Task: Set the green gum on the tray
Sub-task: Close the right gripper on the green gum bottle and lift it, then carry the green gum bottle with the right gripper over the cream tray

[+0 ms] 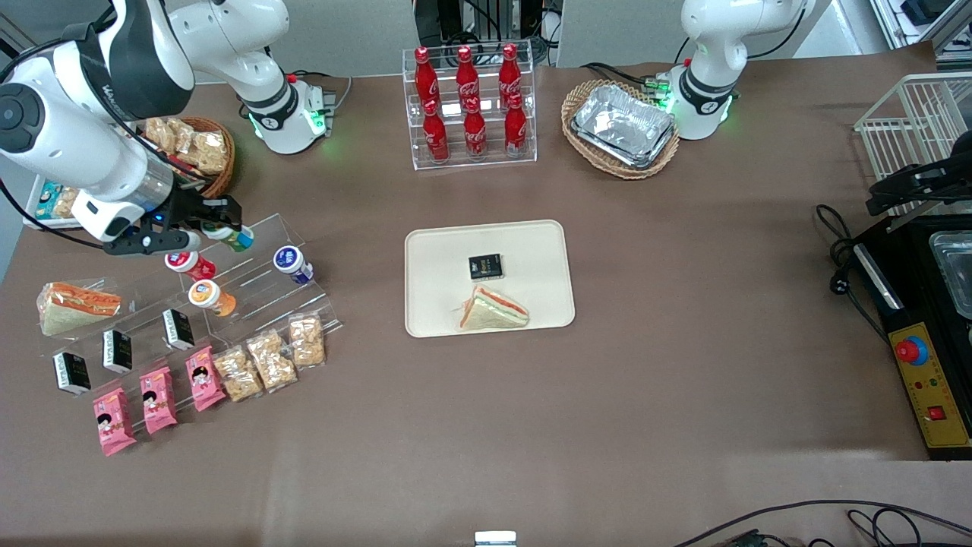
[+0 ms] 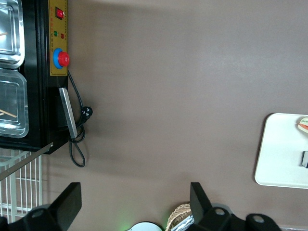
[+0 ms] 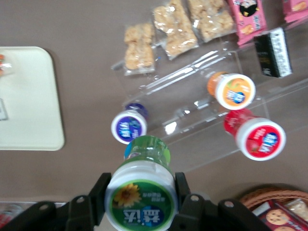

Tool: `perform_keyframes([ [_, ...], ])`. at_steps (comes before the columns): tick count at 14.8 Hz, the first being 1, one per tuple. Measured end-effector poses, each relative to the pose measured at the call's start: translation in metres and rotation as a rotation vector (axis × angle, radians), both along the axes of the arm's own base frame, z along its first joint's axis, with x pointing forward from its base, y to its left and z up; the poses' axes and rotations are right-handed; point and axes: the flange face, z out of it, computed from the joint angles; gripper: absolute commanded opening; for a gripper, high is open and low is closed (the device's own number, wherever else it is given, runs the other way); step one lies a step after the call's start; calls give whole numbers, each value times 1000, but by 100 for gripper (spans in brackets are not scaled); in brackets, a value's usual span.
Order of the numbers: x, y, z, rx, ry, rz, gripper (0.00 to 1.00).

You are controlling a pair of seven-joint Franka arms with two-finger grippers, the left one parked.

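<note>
My right gripper (image 1: 222, 226) is shut on the green gum (image 1: 234, 238), a green canister with a white lid and a green-and-yellow sunflower label. It holds the gum in the air above the clear acrylic step shelf (image 1: 258, 273), toward the working arm's end of the table. In the right wrist view the fingers (image 3: 101, 190) press both sides of the gum's lid (image 3: 141, 193). The cream-beige tray (image 1: 524, 251) lies at the table's middle with a black packet (image 1: 485, 267) and a sandwich (image 1: 492, 311) on it; a corner of it shows in the right wrist view (image 3: 29, 106).
On the shelf stand a blue canister (image 1: 292, 263), a red one (image 1: 190, 264) and an orange one (image 1: 210, 296). Black boxes, pink packets and cracker bags lie nearer the camera. A cola rack (image 1: 469, 106), a foil-tray basket (image 1: 621, 128) and a snack basket (image 1: 199, 149) stand farther off.
</note>
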Motion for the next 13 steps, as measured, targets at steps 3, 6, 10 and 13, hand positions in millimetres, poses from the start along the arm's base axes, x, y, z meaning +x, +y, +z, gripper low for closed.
perform_keyframes([
  [3,6,43,-9,-16,14,-38,29],
  [6,5,105,-26,-43,-13,-97,29],
  [10,1,185,-65,-67,-69,-168,29],
  [13,-3,226,-100,-57,-83,-188,29],
])
